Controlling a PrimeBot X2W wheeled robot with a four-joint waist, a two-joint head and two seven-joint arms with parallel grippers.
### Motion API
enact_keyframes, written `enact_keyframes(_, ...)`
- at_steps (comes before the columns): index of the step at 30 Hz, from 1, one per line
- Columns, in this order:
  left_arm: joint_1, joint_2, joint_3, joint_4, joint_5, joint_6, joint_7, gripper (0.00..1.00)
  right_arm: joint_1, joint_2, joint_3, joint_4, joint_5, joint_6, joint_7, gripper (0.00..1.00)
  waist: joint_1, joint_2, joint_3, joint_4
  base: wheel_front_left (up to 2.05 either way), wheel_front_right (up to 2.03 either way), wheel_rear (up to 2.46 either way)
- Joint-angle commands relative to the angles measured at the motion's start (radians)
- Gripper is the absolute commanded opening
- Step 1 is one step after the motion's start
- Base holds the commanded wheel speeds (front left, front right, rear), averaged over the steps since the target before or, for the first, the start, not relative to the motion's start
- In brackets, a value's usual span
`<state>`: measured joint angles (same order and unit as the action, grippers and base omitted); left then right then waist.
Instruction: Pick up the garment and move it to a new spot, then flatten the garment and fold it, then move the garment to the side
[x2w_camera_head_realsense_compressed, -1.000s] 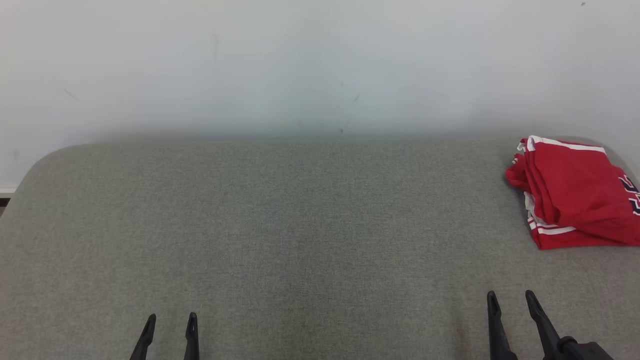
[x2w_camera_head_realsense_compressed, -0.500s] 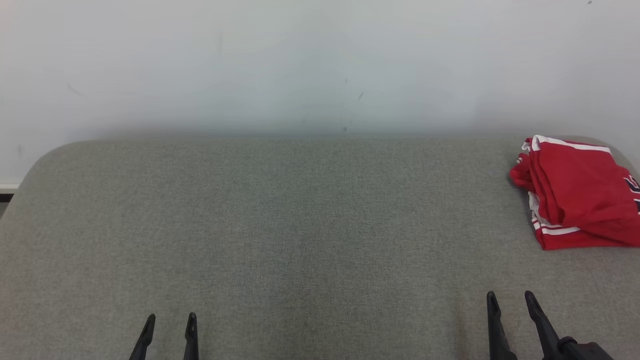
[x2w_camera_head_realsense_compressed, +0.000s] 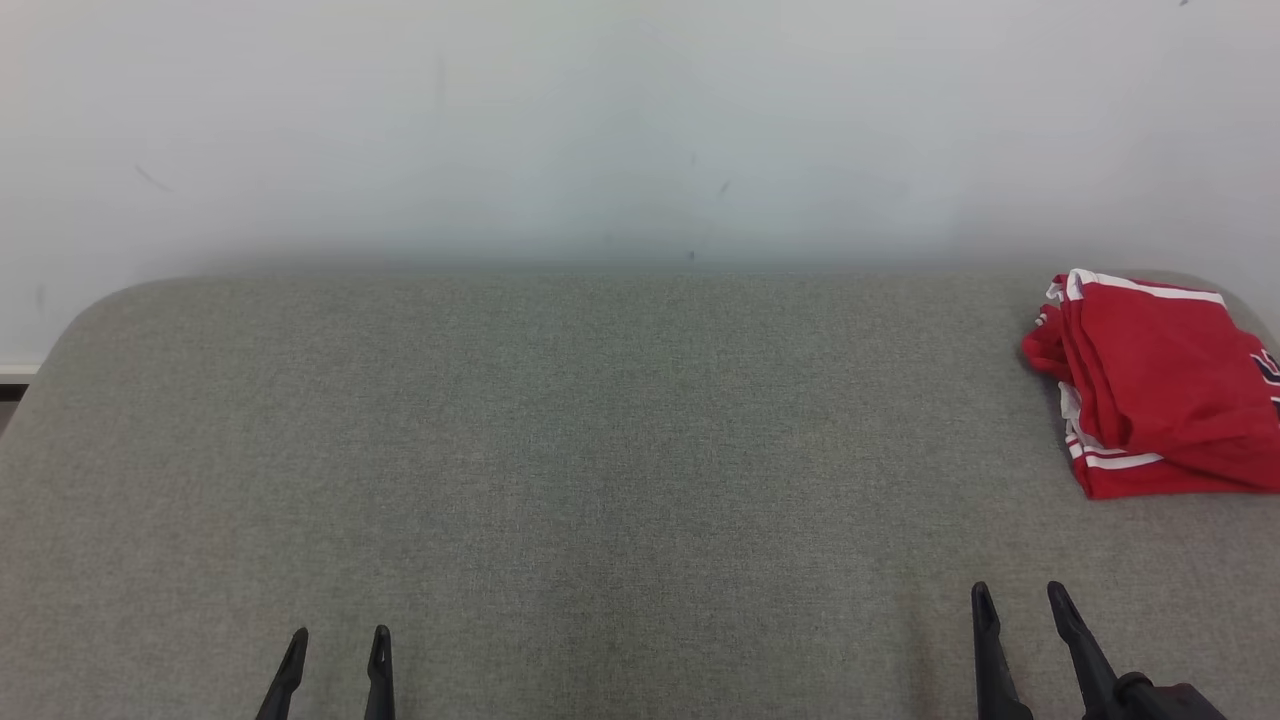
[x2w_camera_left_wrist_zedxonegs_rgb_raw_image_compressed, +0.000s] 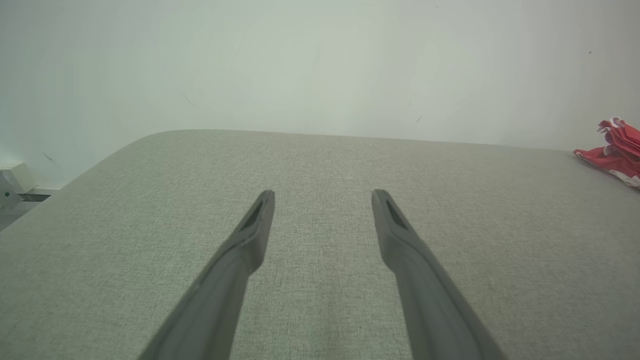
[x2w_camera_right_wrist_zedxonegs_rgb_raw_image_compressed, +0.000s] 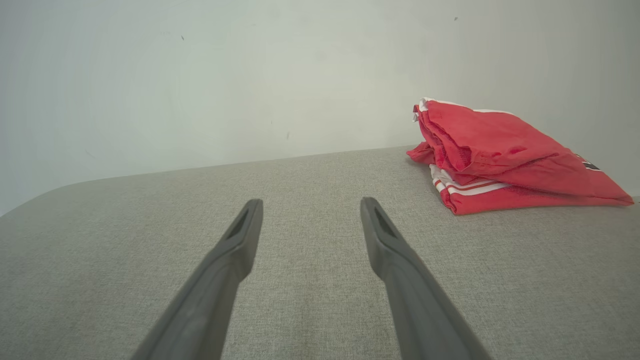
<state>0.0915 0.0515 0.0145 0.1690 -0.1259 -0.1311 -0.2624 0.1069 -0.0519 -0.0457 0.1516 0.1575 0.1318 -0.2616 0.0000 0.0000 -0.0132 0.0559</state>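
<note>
In the head view, a wide grey fabric-covered bench (x2w_camera_head_realsense_compressed: 600, 450) with rounded far corners stood against a plain pale wall (x2w_camera_head_realsense_compressed: 600, 120). A folded red fabric garment with white stripes (x2w_camera_head_realsense_compressed: 1160, 385) lay on the bench at its far right corner, bunched into a thick stack with white-trimmed edges facing the bench's middle. Some dark lettering showed on the garment where the picture's right edge cut it off. The left jaws, a pair of long dark fingers (x2w_camera_head_realsense_compressed: 381, 670), stood apart over the near edge of the bench toward its left end, holding nothing. The right jaws, with the same dark fingers (x2w_camera_head_realsense_compressed: 985, 650), were also spread and empty over the bench's near edge toward its right end, well short of the garment.

In the left wrist view, the left jaws' two grey fingers (x2w_camera_left_wrist_zedxonegs_rgb_raw_image_compressed: 250, 240) reached out over bare bench fabric with a wide gap between their tips. The garment (x2w_camera_left_wrist_zedxonegs_rgb_raw_image_compressed: 612, 152) showed as a small red heap at the bench's far right. A small pale boxy thing (x2w_camera_left_wrist_zedxonegs_rgb_raw_image_compressed: 12, 182) sat low beyond the bench's left end, against the wall.

In the right wrist view, the right jaws' fingers (x2w_camera_right_wrist_zedxonegs_rgb_raw_image_compressed: 385, 245) likewise stood wide apart over the bench with nothing between them. The garment (x2w_camera_right_wrist_zedxonegs_rgb_raw_image_compressed: 500, 155) rested on the bench's far right part, close to the wall. Its layers were stacked, and white stripes ran along the lower fold. It lay apart from both fingertips.
</note>
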Motion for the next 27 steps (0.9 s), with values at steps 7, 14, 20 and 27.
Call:
enact_keyframes(7, -0.012, -0.002, 0.006, 0.006, 0.0, 0.001, -0.003, 1.0, -0.003, 0.003, 0.003, 0.005, 0.004, -0.003, -0.004, 1.0, 0.0, 0.0, -0.003, 0.0, 0.0, 0.0, 0.0)
enact_keyframes(14, -0.008, -0.002, 0.017, 0.012, -0.001, 0.001, -0.003, 1.0, -0.004, 0.003, 0.006, 0.005, 0.002, -0.003, -0.004, 1.0, 0.0, 0.0, -0.007, -0.003, 0.0, 0.0, 0.0)
enact_keyframes(20, -0.008, -0.002, 0.014, 0.015, -0.008, 0.002, -0.003, 1.0, -0.005, 0.003, 0.004, 0.006, -0.005, -0.003, -0.004, 1.0, 0.0, 0.0, -0.009, -0.004, 0.0, 0.0, 0.0)
enact_keyframes(27, -0.006, -0.002, 0.018, 0.014, -0.002, 0.005, -0.003, 1.0, -0.006, 0.003, 0.007, 0.008, -0.002, -0.003, -0.004, 1.0, 0.0, 0.0, -0.014, -0.005, 0.0, 0.0, 0.0)
